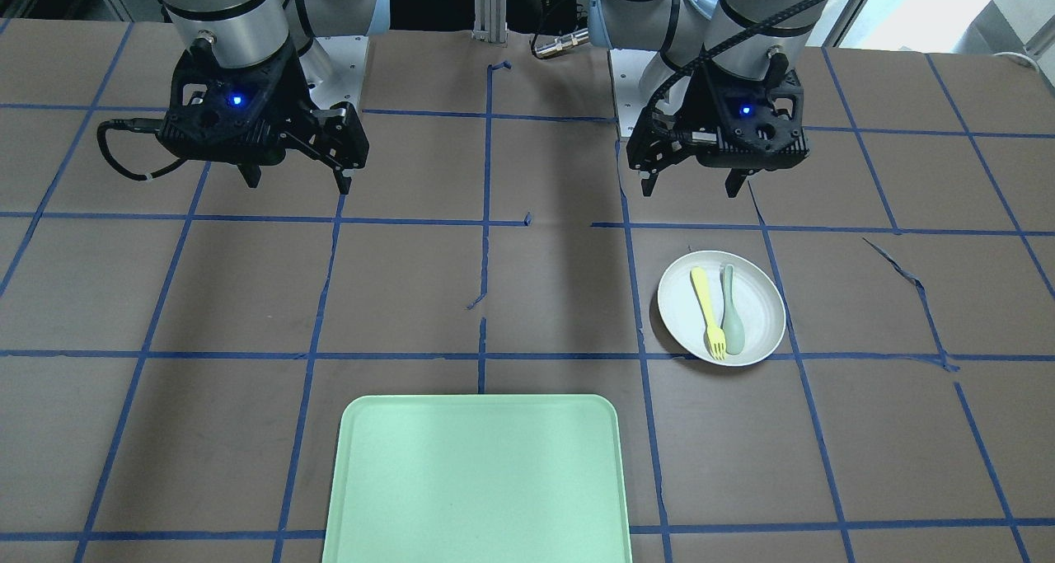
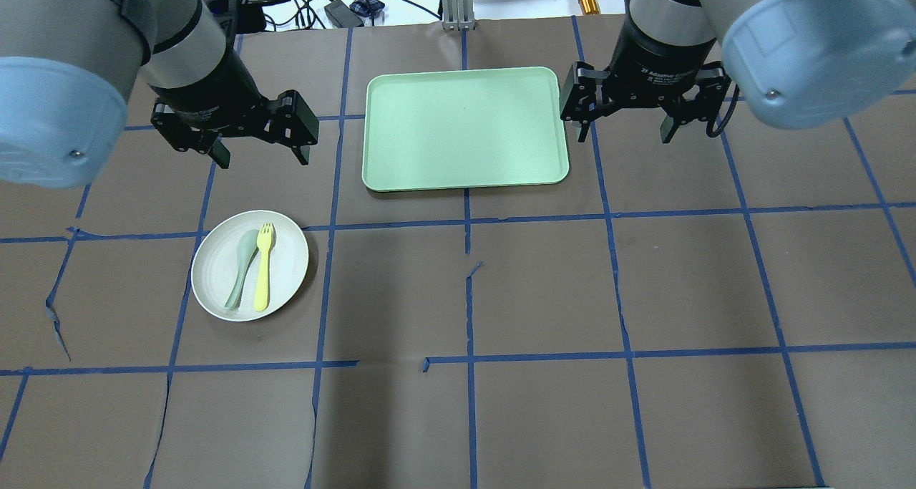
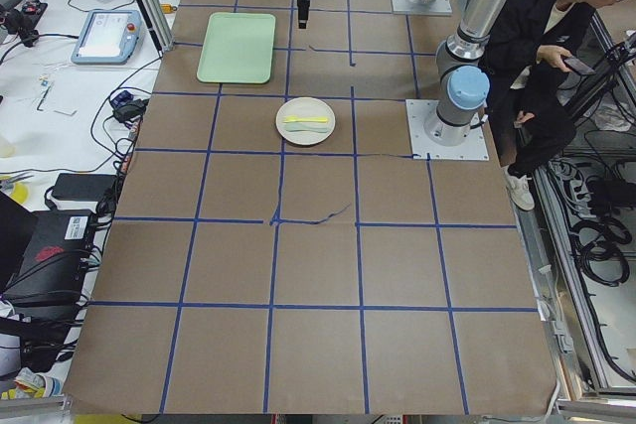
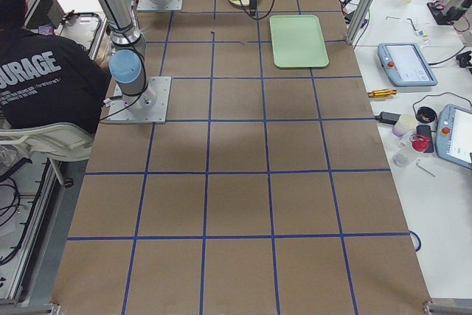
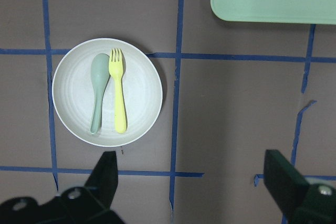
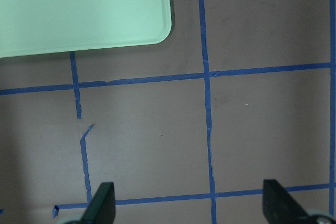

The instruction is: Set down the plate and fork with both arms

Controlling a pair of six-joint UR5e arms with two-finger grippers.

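The white plate (image 2: 288, 260) lies on the table on my left side, with the yellow fork (image 2: 263, 268) lying in it next to a pale grey-green spoon (image 2: 242, 267). My left gripper (image 2: 262, 160) hangs open and empty above the table, short of the plate's near edge. The left wrist view shows the plate (image 5: 142, 87), fork (image 5: 119, 98) and spoon (image 5: 97, 90) ahead of the open fingers (image 5: 107, 163). My right gripper (image 2: 625, 136) is open and empty, right of the green tray (image 2: 465, 127). In the front view the plate (image 1: 760, 299) and fork (image 1: 707, 309) lie below my left gripper (image 1: 692, 188); my right gripper (image 1: 297, 182) is opposite.
The pale-green tray (image 1: 478, 480) lies empty at the table's far middle; its corner shows in the right wrist view (image 6: 79, 9). Blue tape lines grid the brown table cover. A person (image 3: 547, 47) sits beside the robot's base.
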